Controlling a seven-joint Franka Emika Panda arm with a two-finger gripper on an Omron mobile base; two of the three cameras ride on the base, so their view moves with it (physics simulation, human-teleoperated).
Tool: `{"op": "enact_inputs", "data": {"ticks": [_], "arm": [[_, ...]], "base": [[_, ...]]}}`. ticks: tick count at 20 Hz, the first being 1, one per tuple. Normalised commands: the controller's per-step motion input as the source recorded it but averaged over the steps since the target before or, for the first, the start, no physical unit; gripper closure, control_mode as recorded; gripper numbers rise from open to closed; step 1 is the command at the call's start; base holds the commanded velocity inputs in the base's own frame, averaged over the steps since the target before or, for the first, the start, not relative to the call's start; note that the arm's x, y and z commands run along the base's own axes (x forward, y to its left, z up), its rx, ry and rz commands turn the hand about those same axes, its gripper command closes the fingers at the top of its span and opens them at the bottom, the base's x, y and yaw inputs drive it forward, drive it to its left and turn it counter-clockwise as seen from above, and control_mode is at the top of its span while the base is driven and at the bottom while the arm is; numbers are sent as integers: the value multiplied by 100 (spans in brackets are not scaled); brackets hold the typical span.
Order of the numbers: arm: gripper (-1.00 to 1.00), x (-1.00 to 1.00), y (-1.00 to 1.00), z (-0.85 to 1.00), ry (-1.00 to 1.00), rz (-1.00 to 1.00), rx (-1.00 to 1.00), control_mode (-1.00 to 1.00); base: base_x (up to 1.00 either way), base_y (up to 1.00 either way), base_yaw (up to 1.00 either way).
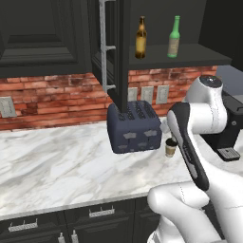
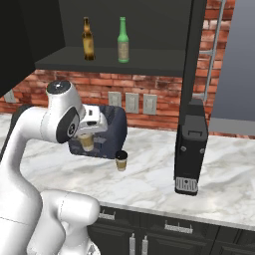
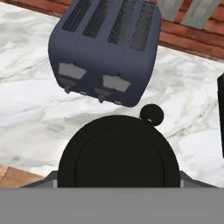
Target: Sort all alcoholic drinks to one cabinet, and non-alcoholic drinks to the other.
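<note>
Pale paper labels are showing on both bottles, but no writing on them is readable. The amber-brown bottle [image 2: 88, 39] and the green bottle [image 2: 123, 41] are standing upright, necks pointing straight up, near each other but apart on the shelf of the open upper cabinet [image 2: 114, 62], toward the shelf's front edge, with bare shelf stretching away beside the green one. The gripper [image 2: 85, 141] is holding one coffee cup [image 2: 86, 141] upright and lifted off the marble counter [image 2: 149, 174], just in front of the dark blue toaster [image 2: 107, 130]; its jaws are standing fairly wide, closed around the cup's tan wall, and in the hand view the cup's dark lid [image 3: 118, 151] is sitting right between the fingers. The second coffee cup [image 2: 121, 160] is standing upright on the counter, lid up, just beside the toaster's front corner and apart from the held cup. A black coffee machine [image 2: 191, 149] is rising nearer the counter's front edge, well apart from both cups. Open marble is lying between the standing cup and the machine, and in the left base view a broad bare stretch is running from the toaster toward the counter's front edge and far end. The cabinet door [image 1: 110, 47] is hanging open above the toaster.
</note>
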Motion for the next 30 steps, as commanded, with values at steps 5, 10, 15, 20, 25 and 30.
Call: {"op": "enact_inputs", "data": {"ticks": [5,10,15,20,25,30], "arm": [[100,-40,0,30,-7,0,2,-100],[100,-36,0,24,-5,-1,5,-100],[100,-32,1,27,-4,0,6,-100],[100,-23,6,32,-1,0,5,-100],[100,-21,8,24,-2,-1,3,-100],[100,-22,5,14,-3,-2,0,-100]], "base": [[0,0,0],[0,0,0],[0,0,0],[0,0,0],[0,0,0],[0,0,0]]}}
